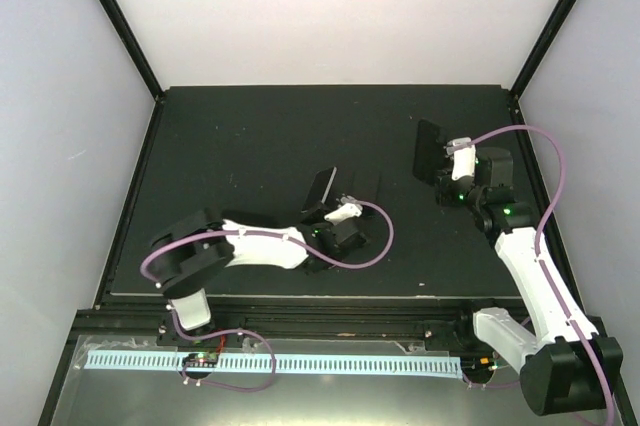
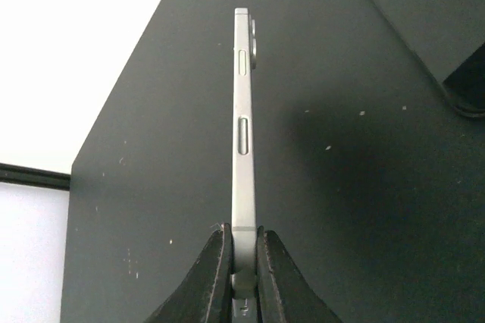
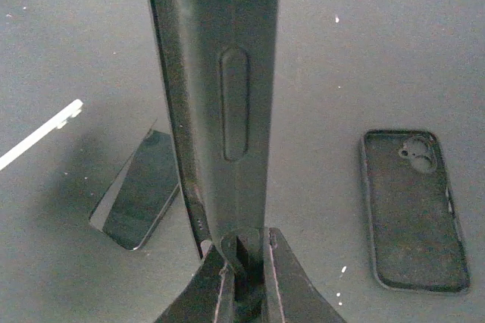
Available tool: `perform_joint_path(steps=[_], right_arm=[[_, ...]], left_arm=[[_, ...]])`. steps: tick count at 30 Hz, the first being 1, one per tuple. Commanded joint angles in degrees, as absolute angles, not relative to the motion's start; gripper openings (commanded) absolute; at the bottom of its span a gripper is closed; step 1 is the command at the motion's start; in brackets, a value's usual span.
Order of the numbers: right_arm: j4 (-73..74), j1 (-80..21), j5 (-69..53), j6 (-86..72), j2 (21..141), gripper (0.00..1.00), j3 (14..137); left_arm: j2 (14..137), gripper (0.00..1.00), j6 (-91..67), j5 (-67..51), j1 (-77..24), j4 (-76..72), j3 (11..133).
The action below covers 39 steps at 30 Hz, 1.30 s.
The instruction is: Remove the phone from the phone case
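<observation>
Left end effector (image 2: 242, 233) tight on phone (image 2: 242, 111) (edge-on), right end effector (image 3: 244, 251) tight on phone case (image 3: 220, 50)

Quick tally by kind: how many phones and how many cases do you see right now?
Phones: 2 (held phone in the left gripper; flat phone lying down)
Cases: 2 (held case in the right gripper; empty case lying down)
Total: 4

On my feed the phone (image 2: 242, 126) shows an edge of smooth, satin, silvery metal. The phone case (image 3: 220, 73) looks like matt black rubbery plastic (faintly scuffed). The second case (image 3: 413, 209), lower right, has a dull, felt-like lining. The worktop (image 2: 364, 186) is matt black and dust-flecked.
</observation>
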<state>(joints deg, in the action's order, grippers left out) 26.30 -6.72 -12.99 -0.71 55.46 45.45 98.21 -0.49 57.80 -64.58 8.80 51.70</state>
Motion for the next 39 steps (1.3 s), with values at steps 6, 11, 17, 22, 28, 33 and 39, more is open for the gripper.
perform_joint_path(steps=[6,11,17,22,28,33,39], right_arm=[[23.99,-6.06,-11.92,0.35,56.78,0.01,45.09],[23.99,-6.06,-12.04,0.43,57.22,0.01,45.18],[23.99,-5.99,-11.95,0.43,57.49,0.01,45.26],[24.08,-5.97,-11.92,0.52,58.29,0.01,45.43],[24.19,-5.98,-11.95,0.69,58.88,0.01,45.53],[24.25,-5.97,-11.75,0.94,59.01,0.01,45.52],[26.55,-5.93,-10.70,2.44,60.03,0.01,47.68]], left_arm=[[112.03,0.02,3.34,63.15,-64.60,12.02,64.16],[116.08,0.09,1.66,62.12,-64.59,15.66,67.68],[115.66,0.27,-0.38,59.49,-64.55,17.26,68.07],[113.62,0.39,-2.59,55.76,-64.58,17.99,67.38],[109.11,0.61,-5.53,49.56,-64.37,17.79,65.62],[103.07,0.71,-8.20,45.19,-63.83,18.75,63.20],[89.12,0.78,-11.60,37.52,-63.73,24.84,61.64]])
